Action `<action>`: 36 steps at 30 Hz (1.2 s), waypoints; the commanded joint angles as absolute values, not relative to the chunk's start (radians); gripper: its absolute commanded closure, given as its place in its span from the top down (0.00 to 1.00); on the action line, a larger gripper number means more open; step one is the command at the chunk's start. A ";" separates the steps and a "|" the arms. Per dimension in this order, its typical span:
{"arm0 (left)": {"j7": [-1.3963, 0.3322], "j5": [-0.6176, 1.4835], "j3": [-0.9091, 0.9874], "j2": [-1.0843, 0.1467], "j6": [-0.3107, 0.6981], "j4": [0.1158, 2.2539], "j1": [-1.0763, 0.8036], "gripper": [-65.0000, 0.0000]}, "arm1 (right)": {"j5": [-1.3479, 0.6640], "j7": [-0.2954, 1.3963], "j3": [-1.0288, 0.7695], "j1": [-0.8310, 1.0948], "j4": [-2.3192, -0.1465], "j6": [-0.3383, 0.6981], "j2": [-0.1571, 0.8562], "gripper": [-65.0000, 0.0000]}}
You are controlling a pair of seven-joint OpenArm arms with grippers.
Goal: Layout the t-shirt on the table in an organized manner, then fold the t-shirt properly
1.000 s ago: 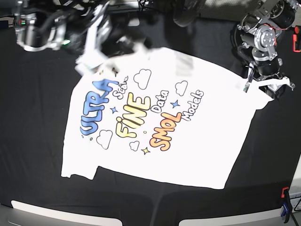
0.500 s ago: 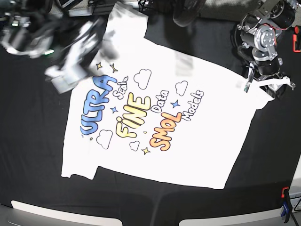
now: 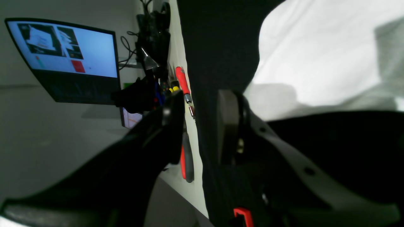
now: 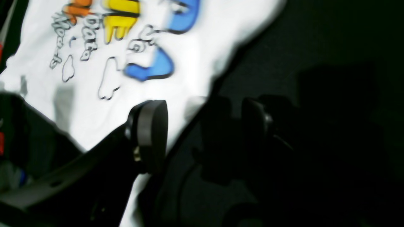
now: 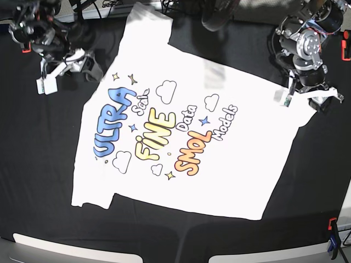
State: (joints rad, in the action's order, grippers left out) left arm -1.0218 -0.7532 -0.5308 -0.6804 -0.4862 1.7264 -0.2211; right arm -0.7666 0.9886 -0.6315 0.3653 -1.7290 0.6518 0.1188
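Note:
The white t-shirt (image 5: 181, 137) lies spread print-up on the black table (image 5: 38, 164), one sleeve reaching the far edge. My right gripper (image 5: 68, 71) hovers over bare cloth just left of the shirt's upper left corner. In the right wrist view, which is blurred, that gripper (image 4: 203, 126) is open, with the printed shirt (image 4: 94, 47) behind its left finger (image 4: 151, 135). My left gripper (image 5: 310, 98) sits at the shirt's right corner. In the left wrist view it (image 3: 200, 126) is open with nothing between its fingers, and white fabric (image 3: 315, 47) lies beside it.
A monitor (image 3: 63, 60) and red-handled tools (image 3: 183, 82) stand beyond the table's edge by the left arm. An orange-and-blue clamp (image 5: 332, 233) grips the near right edge. A dark object (image 5: 216, 13) rests at the far edge above the shirt.
My right gripper let go of the shirt's upper left part and swung left off it, jaws wider. That part now lies flat toward the far edge. The left arm barely moved.

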 commanded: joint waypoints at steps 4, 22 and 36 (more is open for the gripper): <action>-1.016 -0.777 -0.524 -0.693 -0.521 1.743 -0.213 0.26 | -0.796 1.012 -0.632 0.271 -1.588 0.690 0.121 0.55; -1.013 -0.777 -0.524 -0.693 -0.521 1.743 -0.213 0.26 | -0.934 1.048 -0.543 0.073 -1.583 0.685 0.099 0.00; -1.003 -0.777 -0.524 -0.694 -0.521 1.743 -0.213 0.26 | -0.432 0.952 -0.245 -0.241 -1.571 0.629 -0.157 0.00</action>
State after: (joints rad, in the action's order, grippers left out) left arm -1.0142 -0.7555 -0.5308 -0.6796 -0.4870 1.7264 -0.2214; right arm -0.4080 0.9802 -0.2413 -0.2184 -1.5597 0.6197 -0.1539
